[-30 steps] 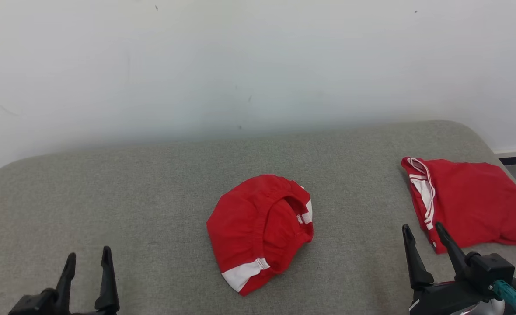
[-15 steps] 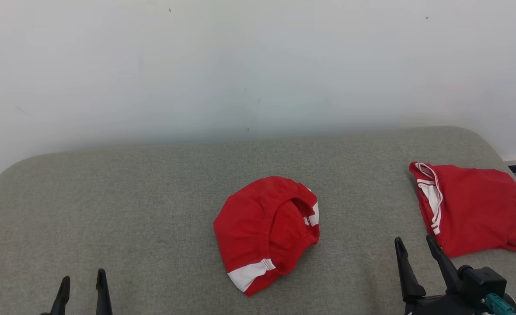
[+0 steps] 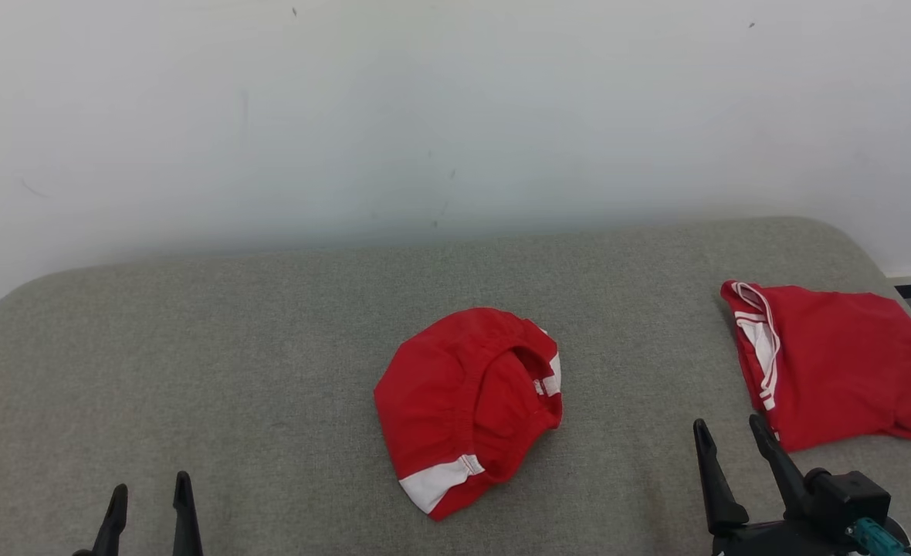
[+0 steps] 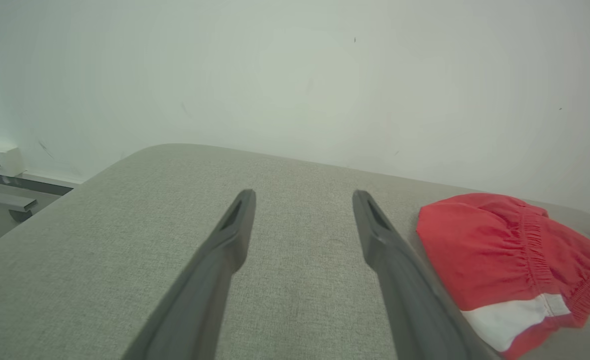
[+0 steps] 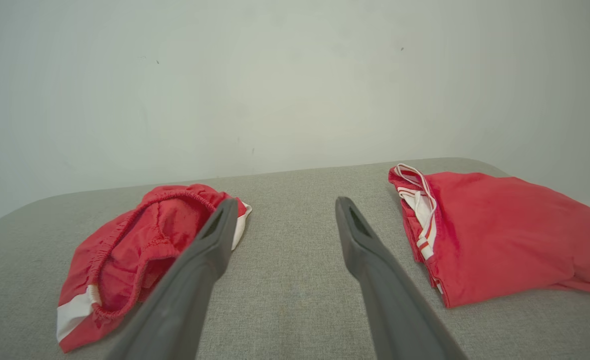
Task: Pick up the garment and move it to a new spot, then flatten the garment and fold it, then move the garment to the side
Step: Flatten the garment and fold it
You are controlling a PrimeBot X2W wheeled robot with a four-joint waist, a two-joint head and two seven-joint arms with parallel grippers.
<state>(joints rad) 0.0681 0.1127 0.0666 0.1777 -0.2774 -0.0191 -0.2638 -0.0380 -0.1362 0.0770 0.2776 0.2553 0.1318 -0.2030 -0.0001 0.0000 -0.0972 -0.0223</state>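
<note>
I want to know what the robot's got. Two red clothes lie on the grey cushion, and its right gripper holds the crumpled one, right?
No. The right gripper holds nothing: the head view shows it open, apart from the crumpled one lying on the cushion.

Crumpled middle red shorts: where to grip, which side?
Probably the gathered waistband of the red shorts, from above on the right, open side, using the open right end effector: that elastic rim stands up as a ridge; the rest lies smooth.
</note>
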